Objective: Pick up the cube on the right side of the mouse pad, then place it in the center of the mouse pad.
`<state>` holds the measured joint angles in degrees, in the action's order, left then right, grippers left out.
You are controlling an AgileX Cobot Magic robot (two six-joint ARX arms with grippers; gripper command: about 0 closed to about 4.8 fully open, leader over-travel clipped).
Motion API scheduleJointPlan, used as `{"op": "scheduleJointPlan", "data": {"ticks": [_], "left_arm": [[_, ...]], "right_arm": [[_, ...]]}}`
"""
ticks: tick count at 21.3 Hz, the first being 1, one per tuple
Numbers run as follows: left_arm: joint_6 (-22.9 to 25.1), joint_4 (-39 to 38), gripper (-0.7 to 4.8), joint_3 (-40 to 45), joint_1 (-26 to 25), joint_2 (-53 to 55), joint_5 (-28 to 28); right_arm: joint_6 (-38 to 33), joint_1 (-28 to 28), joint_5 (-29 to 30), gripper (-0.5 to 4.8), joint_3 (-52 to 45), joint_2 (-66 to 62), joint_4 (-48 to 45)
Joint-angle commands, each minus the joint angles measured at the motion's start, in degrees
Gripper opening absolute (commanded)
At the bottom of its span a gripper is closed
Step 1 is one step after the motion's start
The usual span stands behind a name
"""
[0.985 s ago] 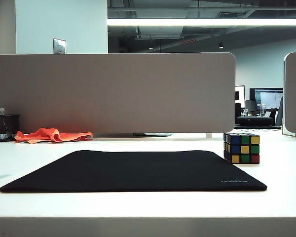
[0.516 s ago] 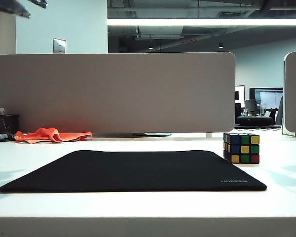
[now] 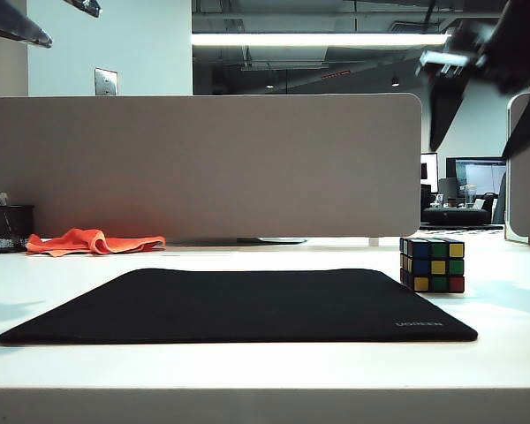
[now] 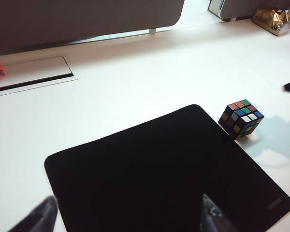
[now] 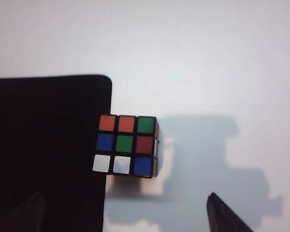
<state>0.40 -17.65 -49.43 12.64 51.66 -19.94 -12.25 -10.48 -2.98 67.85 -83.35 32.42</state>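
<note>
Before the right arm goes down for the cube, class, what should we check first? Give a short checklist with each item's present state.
1. Right gripper open: ok, fingers spread wide.
2. Right gripper above the cube: ok, high over it, nothing held.
3. Cube free to grasp: ok, it sits on the white table against the mouse pad's right edge.
4. Pad centre bare: ok.
5. Left gripper out of the way: ok, open, over the pad's left part, far from the cube.
6. Fingers aligned to cube faces: cannot tell.
</note>
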Motion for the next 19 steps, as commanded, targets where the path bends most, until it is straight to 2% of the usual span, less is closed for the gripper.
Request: {"op": "scheduleJointPlan", "data": {"ticks": [1, 6, 12, 19], "left_arm": [[0.02, 0.63, 4.05, -0.39, -0.04, -0.04, -0.52], [0.02, 0.52, 4.04, -0.39, -0.04, -0.04, -0.48], [0.02, 0.44, 4.04, -0.39, -0.04, -0.04, -0.48], [0.02, -0.11, 4.04, -0.39, -0.04, -0.07, -0.48]], "right_arm": [[-3.96, -0.26, -0.11, 4.79, 5.09, -5.79, 3.85], [-4.04, -1.57, -4.52, 4.79, 11.85, -14.75, 5.01], [-4.02, -3.74, -5.05, 4.79, 13.51, -20.2, 4.66], [-4.04, -3.78, -4.98, 4.79, 13.49, -24.7, 5.86]]}}
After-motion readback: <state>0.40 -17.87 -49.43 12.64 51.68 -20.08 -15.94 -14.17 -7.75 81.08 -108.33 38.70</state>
